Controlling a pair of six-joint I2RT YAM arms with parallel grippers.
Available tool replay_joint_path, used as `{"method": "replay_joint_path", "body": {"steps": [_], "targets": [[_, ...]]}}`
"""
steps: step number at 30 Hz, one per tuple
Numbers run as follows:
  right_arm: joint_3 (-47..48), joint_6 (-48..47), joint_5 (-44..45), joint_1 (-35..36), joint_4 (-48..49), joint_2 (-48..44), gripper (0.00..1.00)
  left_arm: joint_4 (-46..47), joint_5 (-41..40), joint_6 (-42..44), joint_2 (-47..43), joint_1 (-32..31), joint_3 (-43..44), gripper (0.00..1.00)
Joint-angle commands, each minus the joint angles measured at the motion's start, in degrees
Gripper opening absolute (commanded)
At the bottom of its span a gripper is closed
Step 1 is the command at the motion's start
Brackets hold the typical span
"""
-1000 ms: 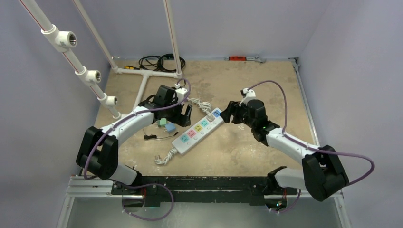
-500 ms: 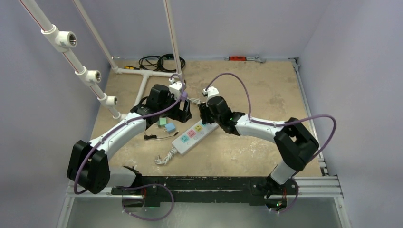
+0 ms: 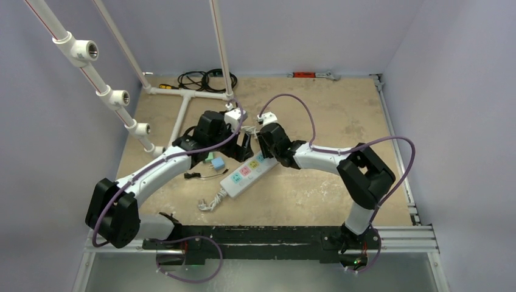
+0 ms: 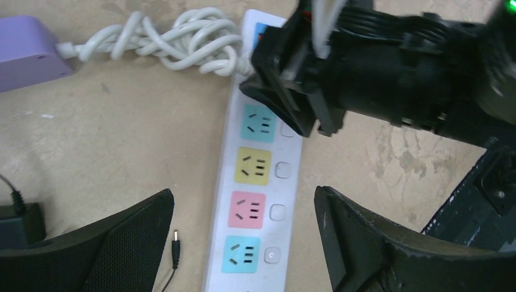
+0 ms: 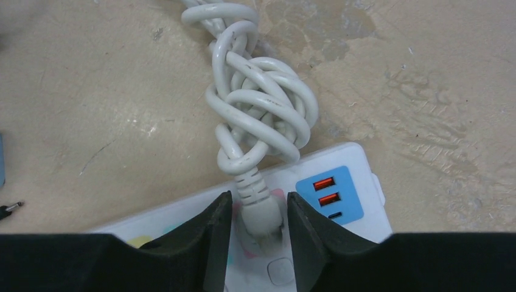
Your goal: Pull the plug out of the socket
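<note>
The plug (image 5: 257, 198) sits in the power strip (image 5: 350, 158) at its far end, just beside the USB ports (image 5: 325, 191). A finger of my right pincer (image 5: 260, 207) stands close on each side of it; whether they touch it I cannot tell. The knotted cord (image 5: 258, 115) lies on the table (image 5: 91, 91) beyond that end, reaching a rectangular box (image 4: 27, 52) left of the strip. My left pincer (image 4: 243, 204) hangs above the strip's middle outlets, one finger out to each side. A jack tip (image 4: 175, 236) lies just left of the strip.

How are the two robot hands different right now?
The left gripper is spread wide, holding nothing; the right gripper is narrow, its fingers close on either side of the white plug. Left hovers over the socket, above its coloured outlets; right sits at its plugged end. Both have black fingers.
</note>
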Motion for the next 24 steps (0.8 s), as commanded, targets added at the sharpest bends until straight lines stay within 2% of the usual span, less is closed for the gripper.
{"method": "replay_joint_path", "body": {"steps": [1,4,8,14,24], "targets": [[2.34,-0.33,0.00,-0.06,0.53,0.58,0.34,3.18,2.25,2.18,-0.76,-2.92,-0.91,0.84],[1.88,1.10,2.77,-0.56,-1.16,0.46,0.13,4.11,2.31,2.59,0.25,-4.39,-1.44,0.84],[-2.09,3.34,-0.91,-5.26,-1.07,-2.70,0.00,5.09,-0.27,2.71,2.81,-6.22,-2.03,0.85],[-6.96,2.47,-6.19,-9.21,1.16,-8.18,0.00,7.48,-2.95,5.92,7.51,-9.55,-2.00,0.86],[-7.24,0.73,-12.80,-9.85,1.89,-8.15,0.00,15.18,-6.75,18.33,5.59,-14.57,-8.95,0.86]]}}
